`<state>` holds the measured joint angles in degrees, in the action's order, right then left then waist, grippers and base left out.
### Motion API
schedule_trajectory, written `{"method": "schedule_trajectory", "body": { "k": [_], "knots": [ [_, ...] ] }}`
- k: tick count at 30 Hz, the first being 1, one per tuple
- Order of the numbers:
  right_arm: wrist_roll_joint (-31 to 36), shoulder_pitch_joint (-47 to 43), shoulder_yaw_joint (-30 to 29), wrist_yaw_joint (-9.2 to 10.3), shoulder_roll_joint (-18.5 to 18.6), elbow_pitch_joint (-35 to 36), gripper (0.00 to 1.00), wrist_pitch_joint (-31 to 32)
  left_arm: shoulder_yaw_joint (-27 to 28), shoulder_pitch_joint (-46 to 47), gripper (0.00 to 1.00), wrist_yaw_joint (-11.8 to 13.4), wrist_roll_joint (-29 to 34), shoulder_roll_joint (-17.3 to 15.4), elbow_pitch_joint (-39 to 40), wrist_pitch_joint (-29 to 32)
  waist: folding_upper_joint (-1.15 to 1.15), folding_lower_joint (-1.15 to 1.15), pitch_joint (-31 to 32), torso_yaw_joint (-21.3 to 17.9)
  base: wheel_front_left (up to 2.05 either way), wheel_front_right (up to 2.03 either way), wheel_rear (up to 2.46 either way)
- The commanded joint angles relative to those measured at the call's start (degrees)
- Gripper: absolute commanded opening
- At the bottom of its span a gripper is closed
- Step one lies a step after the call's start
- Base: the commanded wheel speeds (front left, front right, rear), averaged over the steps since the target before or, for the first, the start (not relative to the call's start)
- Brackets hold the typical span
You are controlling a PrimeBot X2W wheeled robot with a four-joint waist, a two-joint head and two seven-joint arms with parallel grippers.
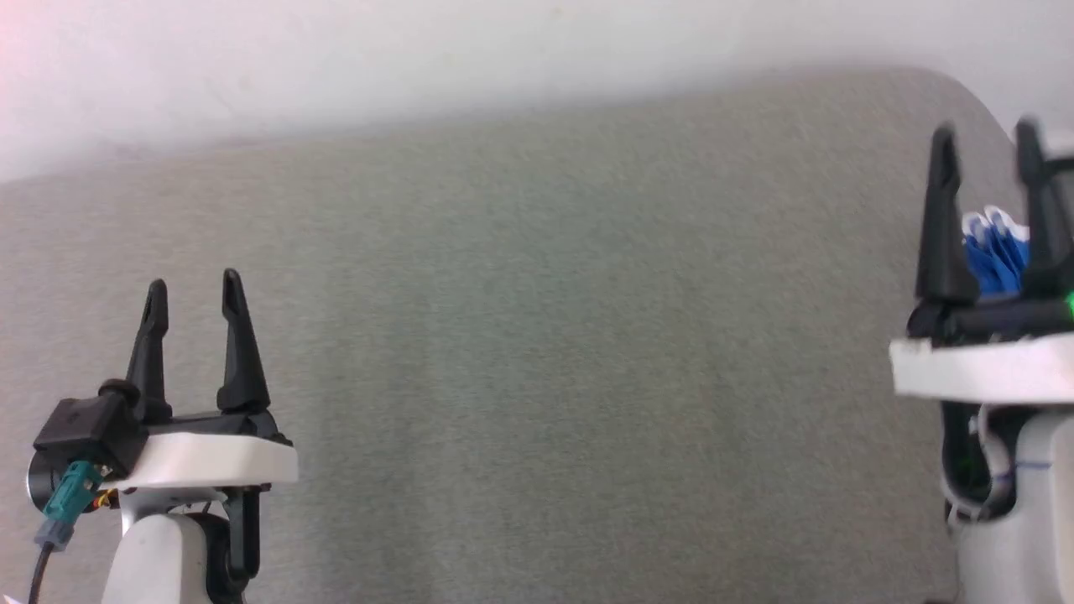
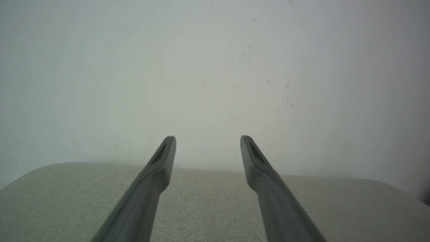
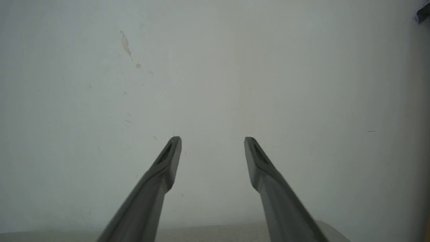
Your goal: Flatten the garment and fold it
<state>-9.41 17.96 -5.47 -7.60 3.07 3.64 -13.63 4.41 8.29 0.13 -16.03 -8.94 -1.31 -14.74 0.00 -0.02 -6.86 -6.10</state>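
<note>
Two end effectors, both spread wide, both empty.

Left end effector: low at the left of the head view, above a grey cloth-covered surface. Fingers parted, bare grey cloth in the gap. Teal plug with a dark cable at the wrist. Left wrist view: nothing between the two dark fingers, tips against a white wall, the grey surface below with both far corners rounded.

Right end effector: at the far right of the head view, tips higher in the picture than the left pair, slightly blurred. Fingers well apart. Right wrist view: empty gap, scuffed white wall ahead, a thin strip of the grey surface along the bottom edge. Small dark shape in the top right corner of that view, too small to identify.

Shorts: bright blue with white trim, bunched up, visible in the head view through the gap between the right fingers, at the right side of the surface near its edge. Partly hidden behind those fingers; full outline not readable. Not gripped by either end effector. Well apart from the left one.
</note>
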Motion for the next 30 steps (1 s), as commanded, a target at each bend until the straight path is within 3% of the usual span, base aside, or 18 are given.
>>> {"method": "schedule_trajectory", "body": {
  "k": [1, 16, 30],
  "knots": [
    [-1.25, -1.77, 0.17, 0.11, -0.17, -0.78, 1.0, -0.53, 0.32, -0.84, 1.0, 0.37, 0.66, 0.32, -0.37, -0.24, 0.0, 0.02, 4.47, 4.55, 0.0, 0.0, 0.0],
    [-5.85, -11.31, 3.11, 0.11, -0.19, -6.11, 1.0, -1.36, -0.23, -1.51, 1.0, 0.51, 2.78, 3.09, -4.52, -0.25, 0.0, 0.02, 5.66, 9.67, 0.0, 0.0, 0.0],
    [-4.72, -16.13, 3.57, 0.11, -0.19, -9.17, 1.0, -1.36, -3.51, -2.4, 1.0, -1.02, 3.15, 4.66, -11.21, -0.26, 0.0, 0.02, 5.62, 11.36, 0.0, 0.0, 0.0]
  ]
}}
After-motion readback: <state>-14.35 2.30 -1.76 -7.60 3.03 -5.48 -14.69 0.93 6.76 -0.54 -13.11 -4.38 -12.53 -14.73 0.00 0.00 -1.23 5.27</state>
